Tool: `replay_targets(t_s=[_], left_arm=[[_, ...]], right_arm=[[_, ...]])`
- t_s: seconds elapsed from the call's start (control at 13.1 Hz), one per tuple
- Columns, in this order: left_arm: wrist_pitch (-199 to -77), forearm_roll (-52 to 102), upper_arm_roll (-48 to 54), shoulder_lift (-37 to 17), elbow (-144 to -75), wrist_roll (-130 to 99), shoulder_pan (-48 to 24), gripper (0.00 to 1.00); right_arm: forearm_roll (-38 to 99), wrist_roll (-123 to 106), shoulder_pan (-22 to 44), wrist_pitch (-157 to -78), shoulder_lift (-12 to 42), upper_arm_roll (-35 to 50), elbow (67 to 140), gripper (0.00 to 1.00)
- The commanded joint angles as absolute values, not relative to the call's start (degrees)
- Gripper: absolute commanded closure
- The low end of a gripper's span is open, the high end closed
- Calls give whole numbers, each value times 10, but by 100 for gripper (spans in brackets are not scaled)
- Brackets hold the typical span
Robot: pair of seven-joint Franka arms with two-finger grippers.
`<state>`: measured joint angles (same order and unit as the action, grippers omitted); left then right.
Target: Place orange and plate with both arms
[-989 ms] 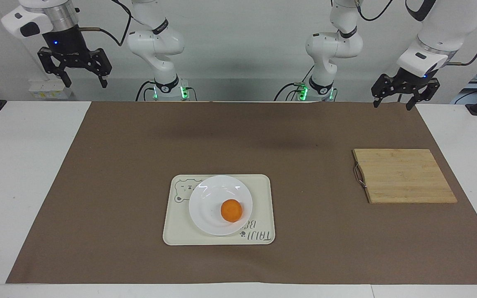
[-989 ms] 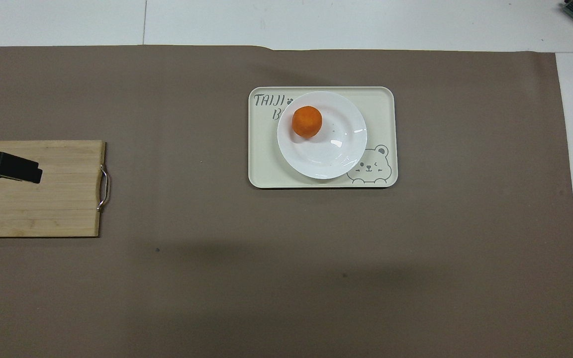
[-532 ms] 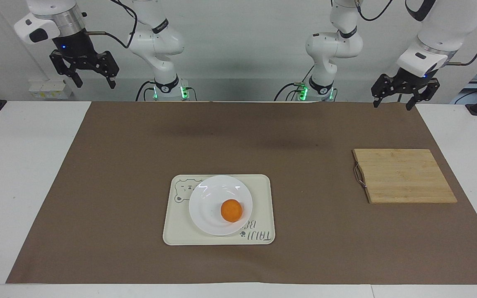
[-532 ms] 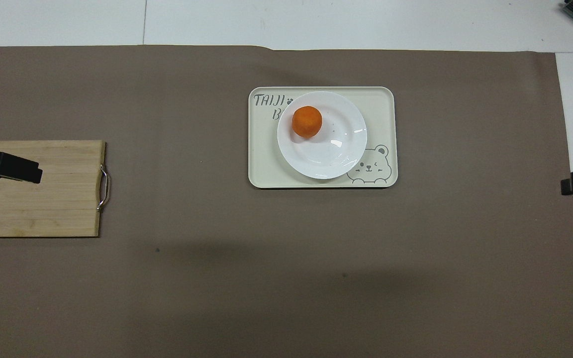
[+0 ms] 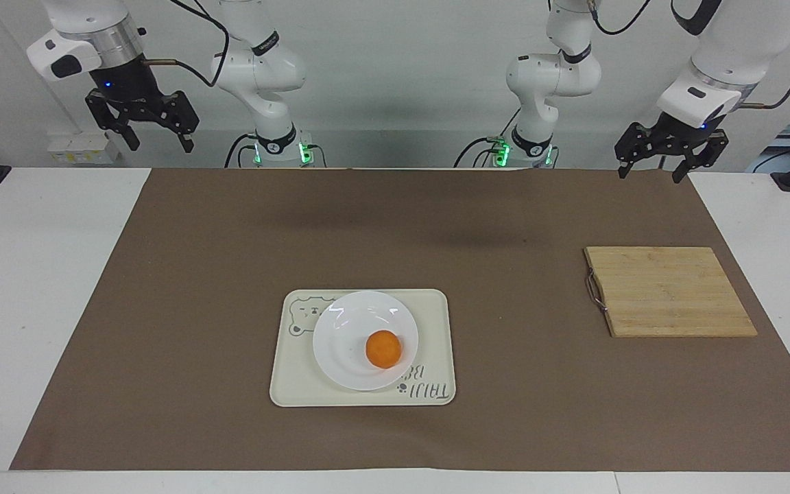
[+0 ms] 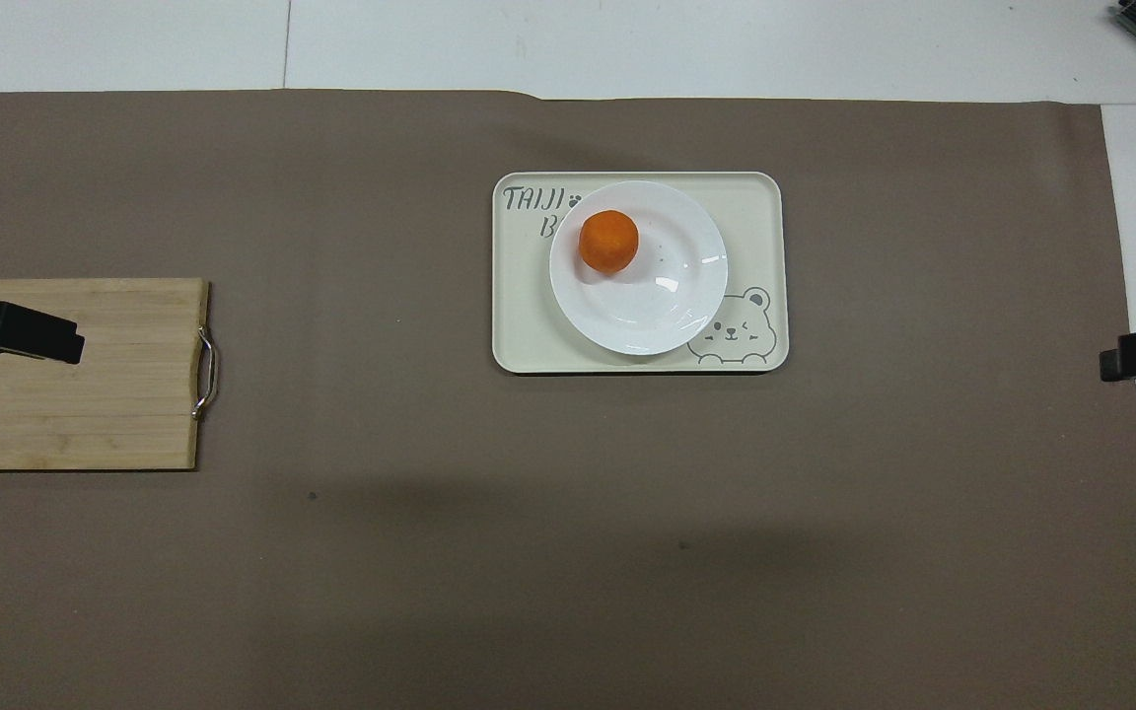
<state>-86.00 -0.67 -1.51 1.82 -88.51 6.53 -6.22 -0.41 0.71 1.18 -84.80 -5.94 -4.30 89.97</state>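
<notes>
facing view shows the orange (image 5: 383, 348) sitting on the plate (image 5: 347, 329), off centre toward the rim that is farther from the robots, and the plate resting on the cream tray (image 5: 436, 343) in the middle of the brown mat (image 5: 230, 274). a wooden cutting board (image 5: 669, 291) lies well apart, toward the left arm's end of the table.

the right gripper (image 5: 156, 135) hangs high by the middle of the mat's side edge at its own end, fingers apart and empty. the left gripper (image 5: 650, 167) hangs over the mat's edge near the board, fingers also apart, holding nothing; this arm looks to be waiting.

as a guess, the placing looks done or not yet undone, since both things sit together on the tray. the risks from here: the orange is round and loose on a glossy dish, so any nudge or tilt of the plate could roll it off. a grip on the thin raised rim could slip, and lifting the plate could drag or tip the light tray underneath.
</notes>
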Motion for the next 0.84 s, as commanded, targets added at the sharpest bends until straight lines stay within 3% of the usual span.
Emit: replay_targets(t_s=[0.0, 0.08, 0.76], left_arm=[[-851, -14, -10, 25, -884, 74, -55, 0], [-851, -14, -10, 25, -884, 74, -55, 0], [-851, -14, -10, 25, -884, 73, -56, 0]], right_arm=[[9, 17, 11, -829, -38, -41, 872, 0], [8, 17, 12, -815, -15, -41, 847, 0], [9, 39, 10, -836, -17, -39, 857, 0]])
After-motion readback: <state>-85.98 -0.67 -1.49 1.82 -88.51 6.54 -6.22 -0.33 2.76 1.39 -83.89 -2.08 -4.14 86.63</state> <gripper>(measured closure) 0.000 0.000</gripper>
